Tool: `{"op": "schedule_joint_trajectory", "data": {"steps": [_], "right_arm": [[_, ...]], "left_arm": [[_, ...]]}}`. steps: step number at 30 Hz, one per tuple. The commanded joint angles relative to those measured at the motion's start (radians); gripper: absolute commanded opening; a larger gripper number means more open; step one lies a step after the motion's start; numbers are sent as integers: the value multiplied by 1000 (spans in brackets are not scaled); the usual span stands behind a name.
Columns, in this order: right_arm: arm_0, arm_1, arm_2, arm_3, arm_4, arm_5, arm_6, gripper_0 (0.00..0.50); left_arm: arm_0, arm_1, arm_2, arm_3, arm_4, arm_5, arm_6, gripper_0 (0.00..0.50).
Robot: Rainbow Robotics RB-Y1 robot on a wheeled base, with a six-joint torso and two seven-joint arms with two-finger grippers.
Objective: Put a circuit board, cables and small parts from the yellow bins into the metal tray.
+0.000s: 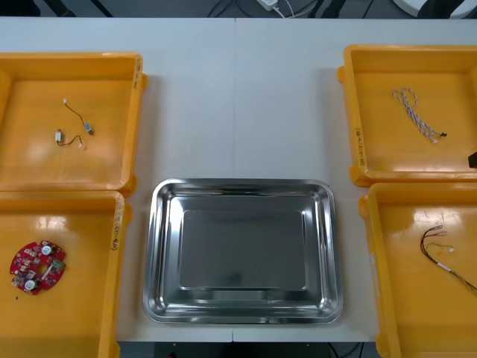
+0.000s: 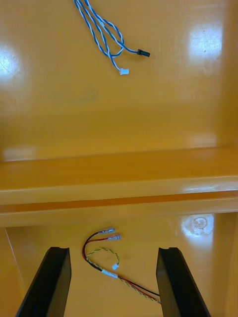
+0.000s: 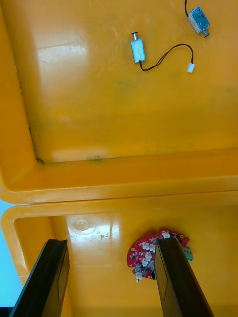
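The left gripper (image 3: 111, 242), fingers apart, hangs over the round red circuit board (image 3: 146, 252) in a yellow plastic bin (image 3: 119, 205), one finger hiding its edge. The right gripper (image 2: 113, 251), also apart, hangs over a red and yellow cable (image 2: 101, 255).

My front camera looks steeply down on the table (image 1: 238, 97) and all four yellow bins (image 1: 74, 164). Each wrist camera sits close over its own side's bins. They share with the front view the red circuit board (image 3: 146, 252) on the left and the twisted blue and white cable (image 2: 101, 29) on the right.
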Motion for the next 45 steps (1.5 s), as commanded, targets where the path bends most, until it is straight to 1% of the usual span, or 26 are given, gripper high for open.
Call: {"op": "schedule_joint_trajectory", "data": {"steps": [1,41,42,44,45], "right_arm": [[4,-38,-34,-9,-7,4,-48,500],[4,-38,-34,-9,-7,4,-48,500],[4,-38,-34,-9,-7,4,-48,500],[4,-38,-34,-9,-7,4,-48,500],[20,-7,-23,-3,-10,11,-48,500]], "left_arm": [[16,7,33,-1,-4,7,-100,500],[16,7,33,-1,-4,7,-100,500],[47,-22,5,11,-1,7,-98,500],[51,-35,2,11,-1,7,-97,500],[50,-29,-2,6,1,7,-95,500]]}}
